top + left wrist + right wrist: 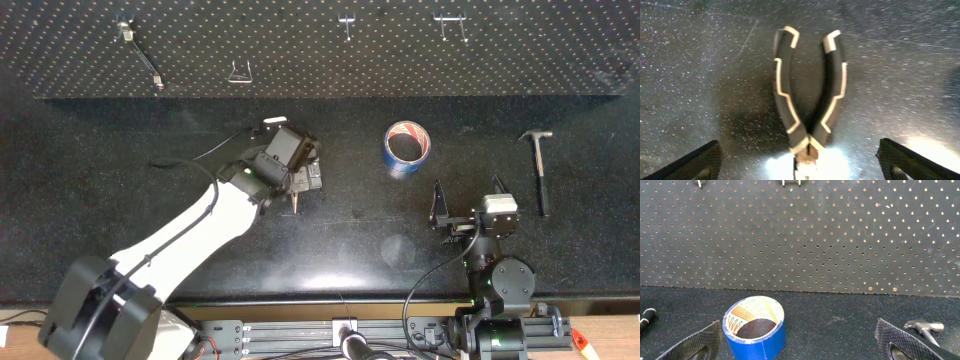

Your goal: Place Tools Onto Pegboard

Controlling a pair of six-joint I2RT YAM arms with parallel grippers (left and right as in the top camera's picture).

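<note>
The black-handled, pale-trimmed metal pliers [807,135] lie flat on the dark table [80,190], well apart from the blue tape roll [407,147], on the left arm's side of it. The left gripper [802,162] hangs over them, fingers spread wide, grasping nothing. Near the roll, the right gripper [801,342] is likewise spread and empty.

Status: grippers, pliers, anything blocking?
Left gripper open, straddling the pliers. Pliers lying flat, not yet gripped. Right gripper open, near tape and hammer. Nothing between pliers and pegboard.
</note>
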